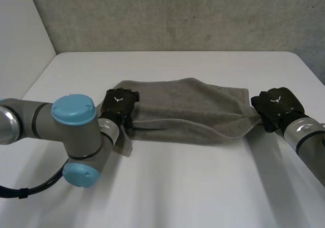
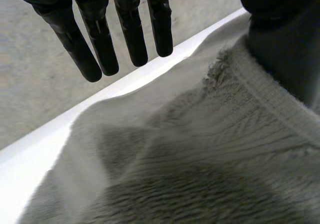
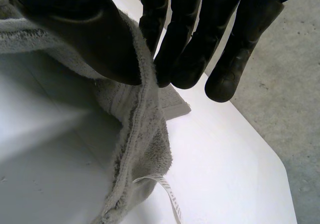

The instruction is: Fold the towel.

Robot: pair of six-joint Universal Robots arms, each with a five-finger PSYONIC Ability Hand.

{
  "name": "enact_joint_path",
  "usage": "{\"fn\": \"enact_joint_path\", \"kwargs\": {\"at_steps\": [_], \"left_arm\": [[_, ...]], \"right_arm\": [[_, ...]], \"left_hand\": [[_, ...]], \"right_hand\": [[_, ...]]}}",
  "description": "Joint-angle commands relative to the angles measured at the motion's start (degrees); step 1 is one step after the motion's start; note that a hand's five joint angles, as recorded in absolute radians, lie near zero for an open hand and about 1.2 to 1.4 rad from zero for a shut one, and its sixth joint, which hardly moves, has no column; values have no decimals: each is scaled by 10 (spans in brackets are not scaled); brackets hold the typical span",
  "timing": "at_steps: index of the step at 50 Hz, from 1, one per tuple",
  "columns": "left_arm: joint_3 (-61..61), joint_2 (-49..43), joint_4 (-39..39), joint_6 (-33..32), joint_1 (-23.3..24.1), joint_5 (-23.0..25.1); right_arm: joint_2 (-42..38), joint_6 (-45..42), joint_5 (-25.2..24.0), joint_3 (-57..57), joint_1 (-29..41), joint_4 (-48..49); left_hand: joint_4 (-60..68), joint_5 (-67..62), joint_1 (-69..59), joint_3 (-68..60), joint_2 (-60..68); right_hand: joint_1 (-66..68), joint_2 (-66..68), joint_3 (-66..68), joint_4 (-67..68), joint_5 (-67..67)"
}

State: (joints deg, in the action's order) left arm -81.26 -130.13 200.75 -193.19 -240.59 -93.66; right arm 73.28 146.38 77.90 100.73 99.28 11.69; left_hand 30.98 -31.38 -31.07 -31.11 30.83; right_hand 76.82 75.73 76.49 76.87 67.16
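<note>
Tabletop: white, with a grey wall behind its far edge.

Towel: grey and fleecy, stretched crosswise over the middle of the tabletop between my two hands. It is doubled along its length. The near edge sags in a long fold, and one corner hangs just below my left wrist.

Left arm: comes in low from my left, with a light-blue cap on top. Right arm: comes in from my right.

Left robot hand: at the towel's left end, back upward. In the wrist view my left fingers are straight, spread a little and clear of the cloth, with the wall behind them, so the hand is open. The hem runs up against my left thumb. I cannot tell whether the thumb presses it.

Right robot hand: at the towel's right end, closed on the cloth. In the wrist view my right thumb and right fingers pinch the edge between them, and the rest of the end hangs down from the pinch toward the tabletop.

Tag: a thin white striped strip, sticking out of the hanging edge below my right thumb.
</note>
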Motion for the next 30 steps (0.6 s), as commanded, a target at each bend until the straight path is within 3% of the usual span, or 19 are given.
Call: {"fn": "enact_joint_path", "kwargs": {"at_steps": [1,11,13,17,22,30], "left_arm": [[-6,4,3,-92,-8,-46],[-47,72,-3,-109,-8,-62],[-60,99,-4,-111,-8,-59],[-71,125,-7,-117,-10,-58],[-82,164,-13,-134,-24,-43],[-80,279,-62,-146,-80,38]], "right_arm": [[0,-2,0,-4,-4,0],[4,-2,5,-9,-6,-1],[11,-2,5,-11,-6,-8],[20,-2,5,-21,-6,-32],[55,1,1,-43,-4,-83],[124,1,-26,-109,-6,-191]], "left_hand": [[13,91,-12,-11,14],[85,19,-84,-84,87],[338,-234,-337,-336,339],[490,-386,-489,-489,491],[490,-386,-489,-489,492],[490,-386,-489,-489,492]], "right_hand": [[32,43,35,31,28],[32,43,35,31,28],[32,43,35,31,28],[32,43,35,31,28],[32,43,35,31,28],[32,43,35,31,28]]}}
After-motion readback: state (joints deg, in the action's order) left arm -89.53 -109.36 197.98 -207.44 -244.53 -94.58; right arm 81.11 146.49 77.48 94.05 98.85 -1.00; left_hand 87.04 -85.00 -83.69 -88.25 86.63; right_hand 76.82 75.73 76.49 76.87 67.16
